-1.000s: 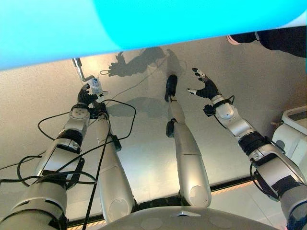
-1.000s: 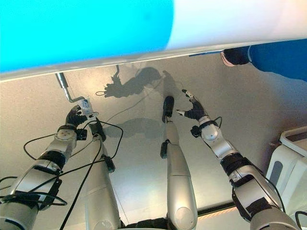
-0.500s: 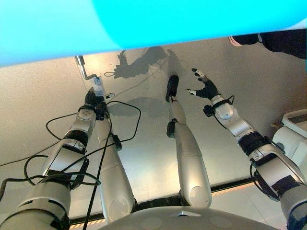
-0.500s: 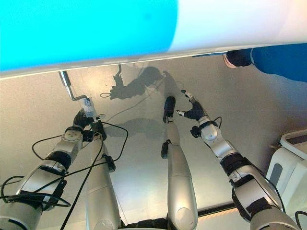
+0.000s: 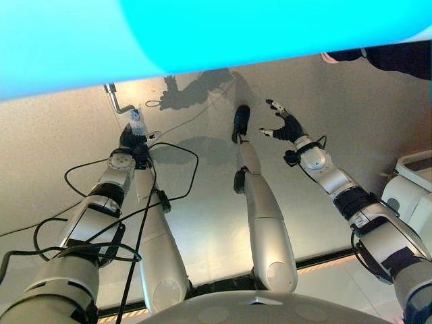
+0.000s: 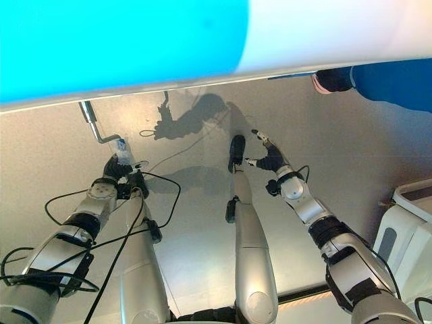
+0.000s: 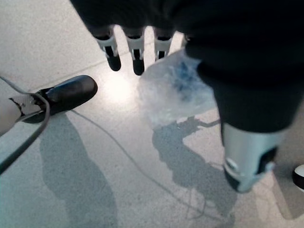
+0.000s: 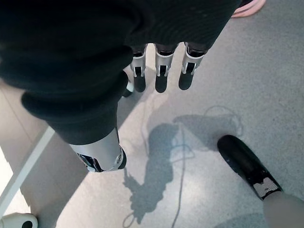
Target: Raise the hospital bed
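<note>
Left hand (image 5: 129,138) is at the crank handle (image 5: 116,101) under the bed edge (image 5: 67,64) – fingers open at its plastic-wrapped grip (image 7: 173,88), placed to wind the bed up. Right hand (image 5: 287,126) hangs spread over the floor (image 5: 378,135), holding nothing – idle.

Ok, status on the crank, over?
Left hand open at crank handle, bed overhead. Right hand open, off to the side, holding nothing. Person's shoe beyond the right hand, clear of the crank.
</note>
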You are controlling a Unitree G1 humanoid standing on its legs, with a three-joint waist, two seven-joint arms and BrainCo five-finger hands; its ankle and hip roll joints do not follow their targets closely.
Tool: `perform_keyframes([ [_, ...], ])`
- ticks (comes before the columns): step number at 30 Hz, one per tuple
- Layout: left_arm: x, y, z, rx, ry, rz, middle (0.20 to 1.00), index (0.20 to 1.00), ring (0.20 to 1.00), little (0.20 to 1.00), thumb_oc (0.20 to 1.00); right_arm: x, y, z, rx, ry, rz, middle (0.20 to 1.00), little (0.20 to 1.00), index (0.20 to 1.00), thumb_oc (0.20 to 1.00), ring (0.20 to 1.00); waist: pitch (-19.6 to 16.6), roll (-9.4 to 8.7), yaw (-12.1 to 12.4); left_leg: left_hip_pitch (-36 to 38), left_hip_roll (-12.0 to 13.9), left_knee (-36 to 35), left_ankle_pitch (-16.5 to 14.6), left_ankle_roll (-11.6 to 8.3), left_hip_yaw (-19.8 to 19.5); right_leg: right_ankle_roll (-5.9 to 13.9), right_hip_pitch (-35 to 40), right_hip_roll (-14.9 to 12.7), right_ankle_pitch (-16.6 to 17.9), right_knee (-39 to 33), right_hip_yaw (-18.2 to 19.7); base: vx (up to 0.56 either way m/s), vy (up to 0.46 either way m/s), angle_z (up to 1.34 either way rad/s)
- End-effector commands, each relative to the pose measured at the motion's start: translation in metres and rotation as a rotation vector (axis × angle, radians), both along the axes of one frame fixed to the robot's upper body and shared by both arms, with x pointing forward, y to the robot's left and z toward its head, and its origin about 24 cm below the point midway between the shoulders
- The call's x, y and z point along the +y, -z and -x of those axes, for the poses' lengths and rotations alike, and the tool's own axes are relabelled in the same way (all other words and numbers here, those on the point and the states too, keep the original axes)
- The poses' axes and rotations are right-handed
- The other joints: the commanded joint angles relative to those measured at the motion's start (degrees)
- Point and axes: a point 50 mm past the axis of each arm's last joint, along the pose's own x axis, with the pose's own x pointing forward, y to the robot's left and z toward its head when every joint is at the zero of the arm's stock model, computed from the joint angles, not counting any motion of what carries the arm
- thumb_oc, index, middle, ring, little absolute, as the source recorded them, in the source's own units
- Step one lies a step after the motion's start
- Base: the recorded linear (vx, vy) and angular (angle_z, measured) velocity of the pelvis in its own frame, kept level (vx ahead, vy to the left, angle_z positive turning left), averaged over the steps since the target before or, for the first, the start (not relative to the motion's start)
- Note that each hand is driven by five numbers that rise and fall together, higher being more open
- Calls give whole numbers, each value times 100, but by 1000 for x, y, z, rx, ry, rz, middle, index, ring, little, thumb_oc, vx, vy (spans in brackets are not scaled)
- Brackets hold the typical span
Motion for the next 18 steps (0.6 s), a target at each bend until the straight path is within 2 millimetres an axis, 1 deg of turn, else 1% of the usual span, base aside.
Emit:
perform_keyframes([
  [1, 18, -7, 5, -37, -47, -19, 1000, 1000, 1000, 1000, 1000, 2, 7, 10, 3, -30, -5, 1000, 1000, 1000, 1000, 1000, 33, -279, 110, -515, -219, -19, 531, 502, -76, 412, -13, 63, -661, 631, 159, 0, 0, 0],
  [11, 14, -21, -2, -90, -30, -21, 1000, 1000, 1000, 1000, 1000, 0, 9, 11, 10, -22, -5, 1000, 1000, 1000, 1000, 1000, 33, -270, 121, -543, -230, 41, 499, 517, -91, 406, -43, 52, -661, 666, 157, 0, 0, 0],
  [18, 14, -22, -3, -91, -27, -24, 1000, 1000, 1000, 1000, 1000, -1, 10, 11, 13, -22, -5, 1000, 1000, 1000, 1000, 1000, 33, -267, 125, -549, -237, 52, 492, 518, -88, 406, -36, 55, -667, 667, 161, 0, 0, 0],
])
